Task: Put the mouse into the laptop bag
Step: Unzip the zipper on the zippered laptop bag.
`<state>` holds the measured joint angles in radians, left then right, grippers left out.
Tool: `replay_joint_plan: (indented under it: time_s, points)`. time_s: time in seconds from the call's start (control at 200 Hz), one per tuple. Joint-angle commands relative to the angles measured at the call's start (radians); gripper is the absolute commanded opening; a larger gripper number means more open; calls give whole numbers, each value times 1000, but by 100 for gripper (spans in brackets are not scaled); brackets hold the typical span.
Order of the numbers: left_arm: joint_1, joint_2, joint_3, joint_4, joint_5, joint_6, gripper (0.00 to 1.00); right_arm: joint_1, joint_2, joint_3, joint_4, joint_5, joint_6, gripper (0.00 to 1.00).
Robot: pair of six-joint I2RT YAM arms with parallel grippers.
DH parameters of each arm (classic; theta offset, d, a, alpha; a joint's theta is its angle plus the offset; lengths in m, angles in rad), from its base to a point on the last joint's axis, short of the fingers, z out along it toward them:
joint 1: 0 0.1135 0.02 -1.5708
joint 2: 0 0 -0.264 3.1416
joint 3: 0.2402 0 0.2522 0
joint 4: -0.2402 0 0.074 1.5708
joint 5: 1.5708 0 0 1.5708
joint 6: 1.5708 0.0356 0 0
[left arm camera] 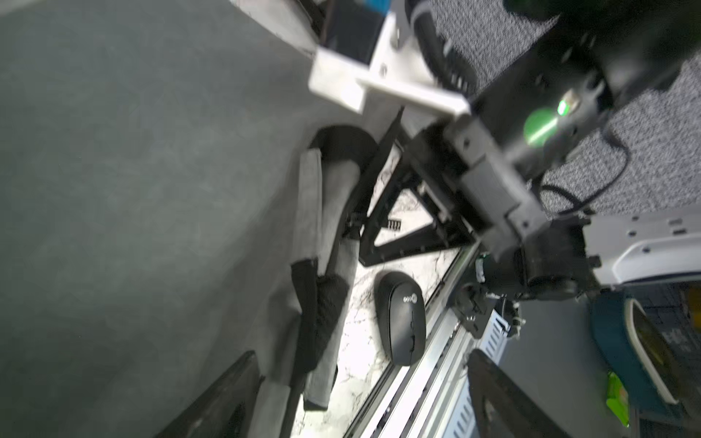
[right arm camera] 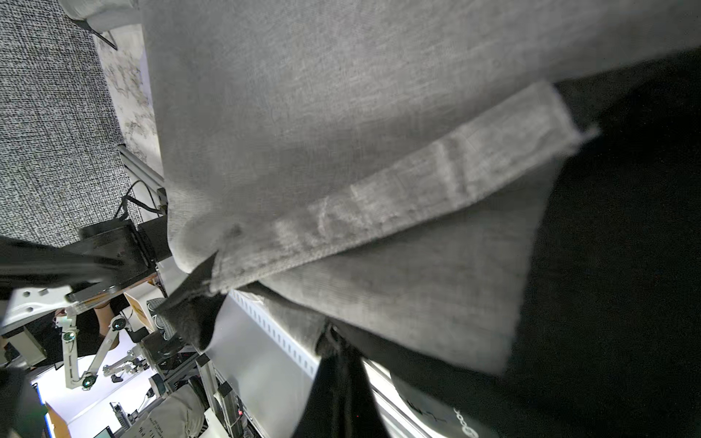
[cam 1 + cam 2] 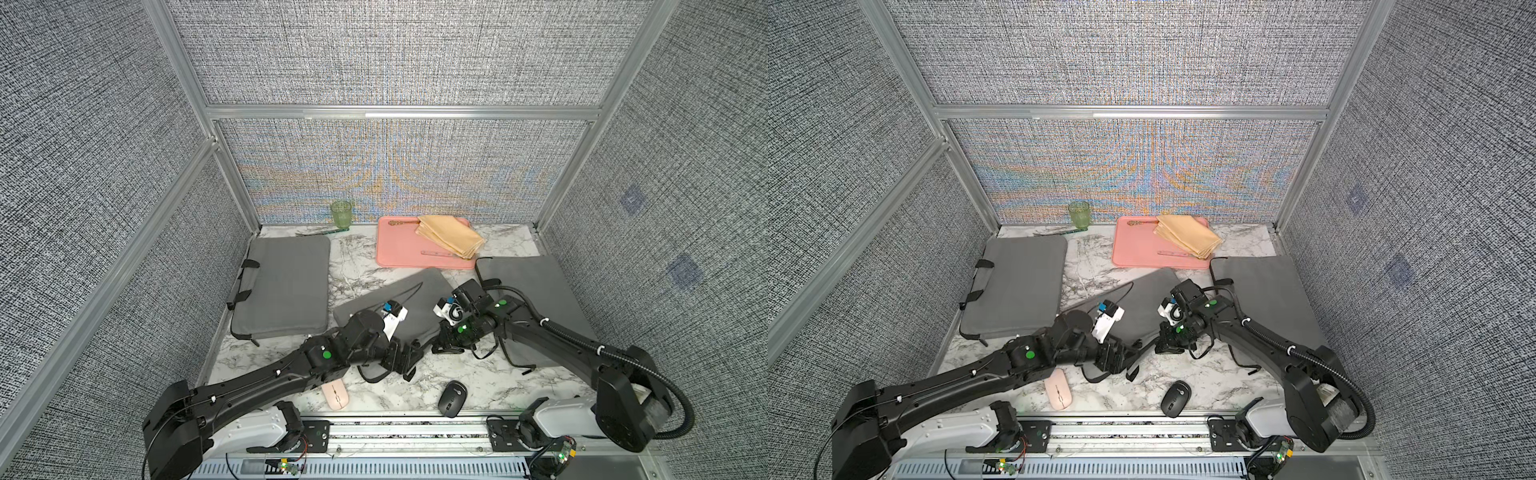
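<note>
We're over 3 bags here, and the middle grey fabric laptop bag (image 3: 424, 307) is the one in play. It lies askew at the centre of the table. The right gripper (image 3: 440, 348) is clamped tight on its near edge, lifting the fabric. In the right wrist view we see that grey flap raised with only darkness beneath it, so what's inside we can't tell. The left gripper (image 3: 415, 360) sits just beside, at the same near edge, jaws spread wide and gripping nothing. A black bag handle (image 1: 322, 314) lies just ahead of its fingers (image 1: 223, 402).

The black oval computer mouse (image 3: 452, 398) is out on the table by the aluminium front rail (image 3: 407, 432), near both grippers and touching neither. A pale pink computer mouse (image 3: 336, 395) lies further left along that edge, partly under the left arm (image 3: 270, 374).

The left grey laptop bag with black handles (image 3: 282, 286) lies flat by the left wall. The right grey laptop bag (image 3: 540, 291) lies partly under the right arm (image 3: 561, 336).

At the back, a pink rectangular tray (image 3: 395, 253) carries a folded yellow cloth (image 3: 451, 237) overhanging its right rim. It also holds 2 pieces of cutlery (image 3: 436, 252), too small to name. A green ribbed glass tumbler (image 3: 341, 214) stands upright by the back wall.

Underneath it all is a white marble-patterned tabletop (image 3: 490, 382). Grey woven wall panels (image 3: 395, 54) close 3 sides, set in an aluminium frame (image 3: 403, 113).
</note>
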<state>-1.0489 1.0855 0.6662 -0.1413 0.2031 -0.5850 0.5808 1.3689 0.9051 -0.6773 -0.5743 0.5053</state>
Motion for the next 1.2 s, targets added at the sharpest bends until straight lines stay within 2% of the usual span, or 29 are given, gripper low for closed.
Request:
replay_joint_plan:
  time_s: [0.0,0.16,0.265,0.45,0.721,0.926,1.031,1.196]
  points:
    - [-67,10,-50,124,-39,27,85,-5,-13,-1,43,-50,0,0]
    - [-102,137,-48,211,-94,54,86,-5,-38,-26,49,-69,2,0]
    - [-102,207,-22,245,-113,81,94,-7,-51,-48,63,-83,11,0]
    - [-102,320,16,262,-154,85,93,-6,-74,-72,94,-99,29,0]
    - [-107,190,-24,232,-154,78,90,-12,-73,-52,86,-64,38,0]
    - [-170,30,-52,164,-196,83,90,-18,-56,-35,90,-61,38,0]
    - [-200,55,-71,201,-205,89,90,-19,-46,-29,97,-67,42,0]
    - [-200,186,-48,231,-252,106,90,-19,-51,-28,110,-81,50,0]
